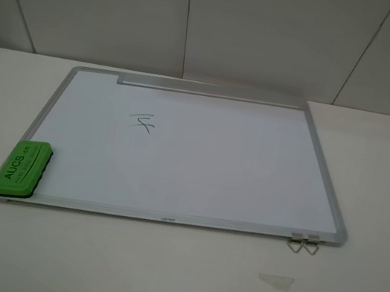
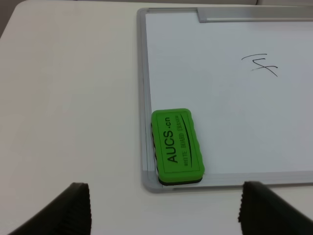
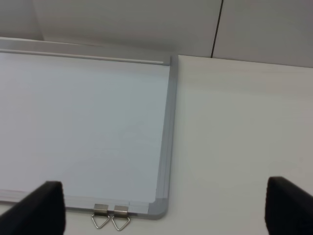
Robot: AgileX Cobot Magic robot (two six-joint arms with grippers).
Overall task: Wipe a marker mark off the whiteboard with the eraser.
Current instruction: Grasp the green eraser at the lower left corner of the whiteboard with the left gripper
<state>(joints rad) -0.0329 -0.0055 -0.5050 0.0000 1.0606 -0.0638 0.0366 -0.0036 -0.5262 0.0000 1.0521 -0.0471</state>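
Left pincer [image 2: 162,187] and right pincer [image 3: 164,182] gape wide; eraser [image 2: 177,147] on whiteboard [image 2: 234,127] corner seemingly reads "AUCS.cn".

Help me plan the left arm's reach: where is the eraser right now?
In the high view, the eraser lies flat on the whiteboard's near left corner, overlapping the frame, with the marker mark farther back and to its right.
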